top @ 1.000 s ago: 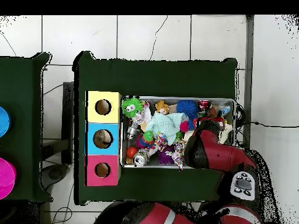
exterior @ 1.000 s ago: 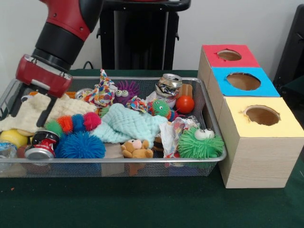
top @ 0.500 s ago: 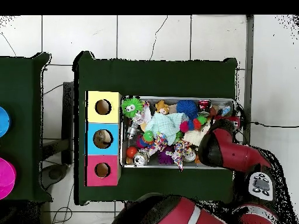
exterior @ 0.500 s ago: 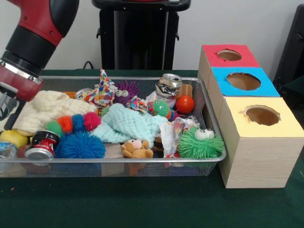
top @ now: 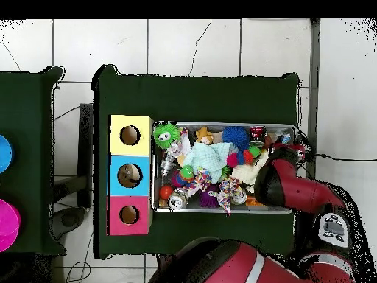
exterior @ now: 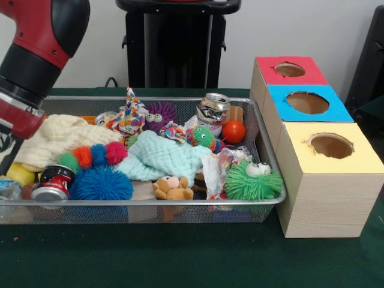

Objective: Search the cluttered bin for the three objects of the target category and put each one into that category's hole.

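Hovering at the bin's [exterior: 150, 99] left end, the hand [exterior: 7, 141] sits half out of frame, so whether it's open or closed I cannot tell. Beside it lie the cream cloth [exterior: 57, 137] and a red can [exterior: 53, 182], likely why it's there. Mid-bin, a crushed silver can [exterior: 212, 107]. Far right, the three holed boxes [exterior: 307, 103] wait alongside the bin for short drops.

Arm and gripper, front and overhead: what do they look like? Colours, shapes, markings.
The arm is made of thick rounded links: glossy red shells, with a black cylindrical section before the wrist. A red block with a thin pale band along its top sits at the wrist, and the gripper shows below it only as thin dark pieces at the picture's edge. Overhead, a grey panel with dark buttons sits on one link.
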